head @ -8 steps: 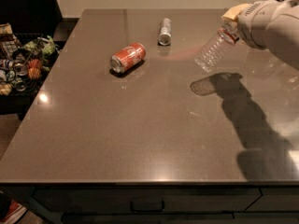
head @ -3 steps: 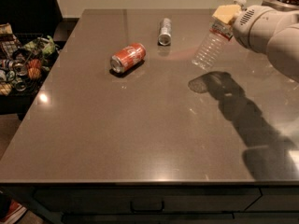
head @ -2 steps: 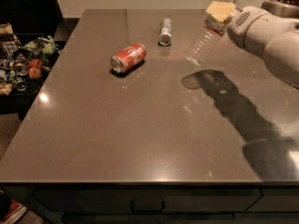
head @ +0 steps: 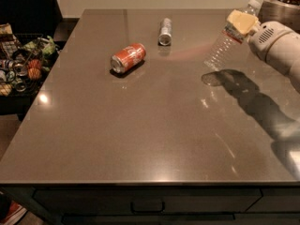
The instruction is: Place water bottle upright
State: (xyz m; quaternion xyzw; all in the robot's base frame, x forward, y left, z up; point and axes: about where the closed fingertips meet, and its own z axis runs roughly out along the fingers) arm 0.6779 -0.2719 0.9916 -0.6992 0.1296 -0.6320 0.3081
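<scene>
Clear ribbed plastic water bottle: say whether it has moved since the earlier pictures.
Yes. The clear ribbed plastic water bottle, tilted in the gripper, drifted left toward the slim silver can, then back right, away from it.

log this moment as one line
gripper: upper right of view, holding water bottle near neck | water bottle: tilted | orange can, silver can: lying on table

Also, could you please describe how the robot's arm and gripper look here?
The gripper, at upper right, is pale yellow and blocky. The arm behind it is a rounded white shell with a patch of small dark vent holes. No cables show.
</scene>
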